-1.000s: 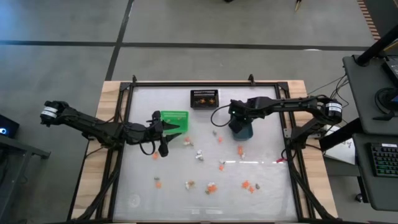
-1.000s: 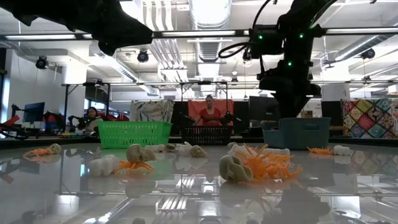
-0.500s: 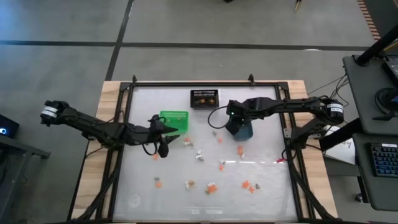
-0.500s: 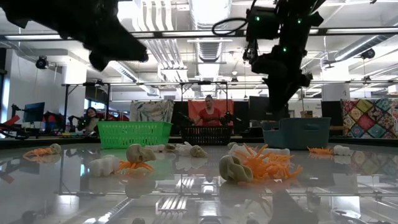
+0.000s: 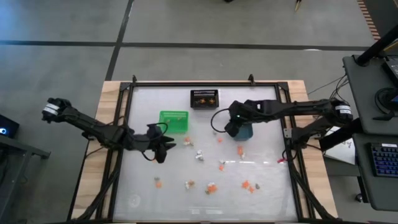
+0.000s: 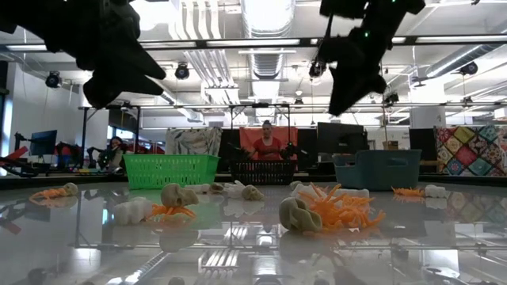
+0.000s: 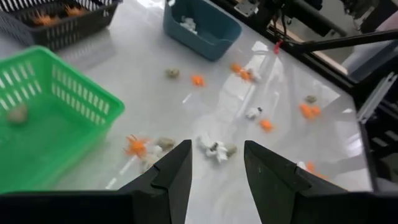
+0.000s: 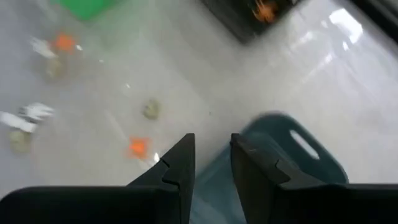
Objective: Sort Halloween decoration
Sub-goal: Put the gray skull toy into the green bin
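Note:
The Halloween trinkets, orange, white and tan, lie scattered on the glossy table [image 5: 205, 205], for instance an orange spider [image 7: 135, 146], a white piece [image 7: 214, 148] and an orange piece [image 8: 138, 147]. One tan trinket [image 7: 18, 114] lies inside the green bin [image 5: 174, 119]. White ones sit in the blue-grey bin [image 5: 245, 132] and orange ones in the black mesh bin [image 5: 204, 98]. My left gripper [image 5: 163, 149] hovers open and empty near the green bin's near-left corner. My right gripper [image 5: 229, 129] hangs open and empty just left of the blue-grey bin.
A dark frame rail [image 5: 205, 83] borders the table on all sides. In the low view a tan skull [image 6: 178, 195] and an orange spider [image 6: 337, 207] lie close to the near edge. People sit in the room behind the table [image 6: 268, 142].
My left gripper has drawn away from the green bin toward the near edge. My right gripper has moved from above the blue-grey bin toward the table's left and risen, tipping to a slant.

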Controlling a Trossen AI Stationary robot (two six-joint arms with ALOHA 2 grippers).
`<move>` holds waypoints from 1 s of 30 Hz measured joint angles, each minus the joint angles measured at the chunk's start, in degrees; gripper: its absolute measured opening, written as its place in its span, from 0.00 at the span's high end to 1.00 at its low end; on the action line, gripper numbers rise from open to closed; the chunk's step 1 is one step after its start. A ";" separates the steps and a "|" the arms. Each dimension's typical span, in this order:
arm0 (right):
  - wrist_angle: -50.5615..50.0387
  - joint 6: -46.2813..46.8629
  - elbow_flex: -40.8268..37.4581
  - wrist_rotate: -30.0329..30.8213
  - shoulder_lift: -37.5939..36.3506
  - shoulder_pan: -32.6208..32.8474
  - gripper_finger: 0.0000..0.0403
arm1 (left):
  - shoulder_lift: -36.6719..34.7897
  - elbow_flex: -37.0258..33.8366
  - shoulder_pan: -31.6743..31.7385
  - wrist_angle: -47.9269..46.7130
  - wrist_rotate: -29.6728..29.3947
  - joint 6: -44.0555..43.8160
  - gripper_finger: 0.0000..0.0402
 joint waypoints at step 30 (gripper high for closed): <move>14.75 -10.40 -1.72 -0.11 -2.30 4.91 0.77 | 6.13 0.00 -4.91 -23.43 10.67 -41.62 0.71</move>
